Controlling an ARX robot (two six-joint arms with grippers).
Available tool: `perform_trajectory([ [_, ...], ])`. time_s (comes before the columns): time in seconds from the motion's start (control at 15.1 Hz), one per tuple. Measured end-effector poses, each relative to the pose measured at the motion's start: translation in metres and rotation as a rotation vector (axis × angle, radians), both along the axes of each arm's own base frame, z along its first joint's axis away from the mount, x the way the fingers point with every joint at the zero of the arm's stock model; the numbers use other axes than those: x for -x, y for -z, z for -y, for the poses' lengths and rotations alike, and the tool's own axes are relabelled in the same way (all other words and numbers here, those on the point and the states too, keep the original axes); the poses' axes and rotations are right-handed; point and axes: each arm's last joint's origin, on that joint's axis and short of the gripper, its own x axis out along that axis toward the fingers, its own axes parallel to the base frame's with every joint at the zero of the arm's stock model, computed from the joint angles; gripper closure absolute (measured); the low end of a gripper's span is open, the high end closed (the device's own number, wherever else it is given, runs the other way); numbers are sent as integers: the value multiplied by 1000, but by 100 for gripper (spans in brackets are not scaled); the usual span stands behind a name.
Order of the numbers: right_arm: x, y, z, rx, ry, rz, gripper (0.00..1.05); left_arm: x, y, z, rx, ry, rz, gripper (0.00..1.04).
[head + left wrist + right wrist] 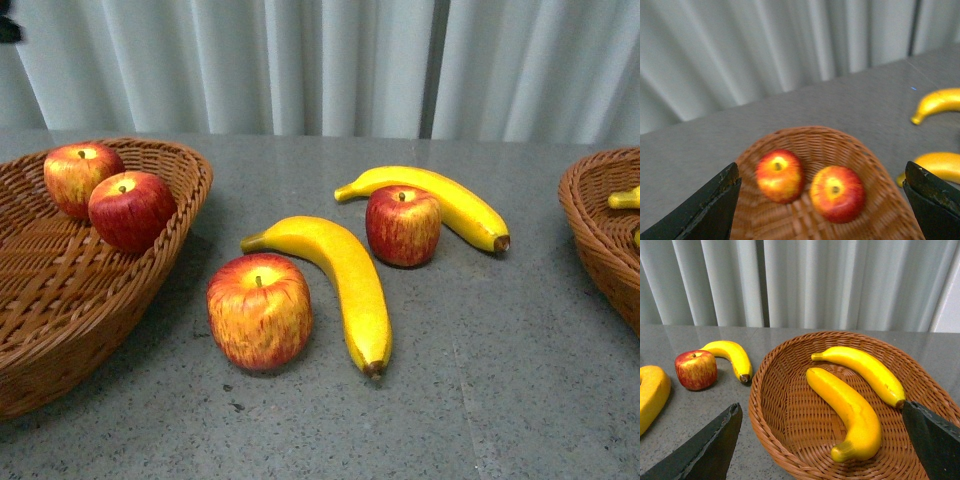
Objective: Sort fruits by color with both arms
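On the table lie a large red-yellow apple (259, 311), a smaller red apple (403, 225), a near banana (340, 278) and a far banana (440, 200). Two apples (82, 175) (131, 208) sit in the left wicker basket (150, 270). In the left wrist view my left gripper (824, 200) is open and empty above those two apples (779, 175) (837, 193). In the right wrist view my right gripper (822, 440) is open and empty above the right basket (775, 405), which holds two bananas (847, 407) (865, 370). Only a small part of my left arm shows in the front view, at the top left corner.
The right basket's rim (590, 230) shows at the front view's right edge with a banana tip (623, 199) inside. White curtains hang behind the grey table (480, 400). The right wrist view also shows the small apple (696, 370) and far banana (730, 355).
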Motion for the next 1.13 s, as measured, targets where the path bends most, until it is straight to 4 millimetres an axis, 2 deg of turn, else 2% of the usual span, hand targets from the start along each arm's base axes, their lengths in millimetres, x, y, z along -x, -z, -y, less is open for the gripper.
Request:
perform_trajectory([
  [0.13,0,0,0,0,0,0,6,-22,-6,30,-37,210,-130,7],
  [0.2,0,0,0,0,0,0,6,-19,-5,51,-69,339,-179,7],
  [0.4,0,0,0,0,0,0,6,-10,36,100,-227,575,-341,7],
  [0.53,0,0,0,0,0,0,6,-13,53,116,-278,600,-370,7],
  [0.8,0,0,0,0,0,0,6,-21,73,126,-303,610,-402,7],
  [0.93,0,0,0,0,1,0,6,-30,83,120,-315,547,-429,7],
  [1.13,0,0,0,0,0,0,6,-33,85,116,-300,525,-436,7],
])
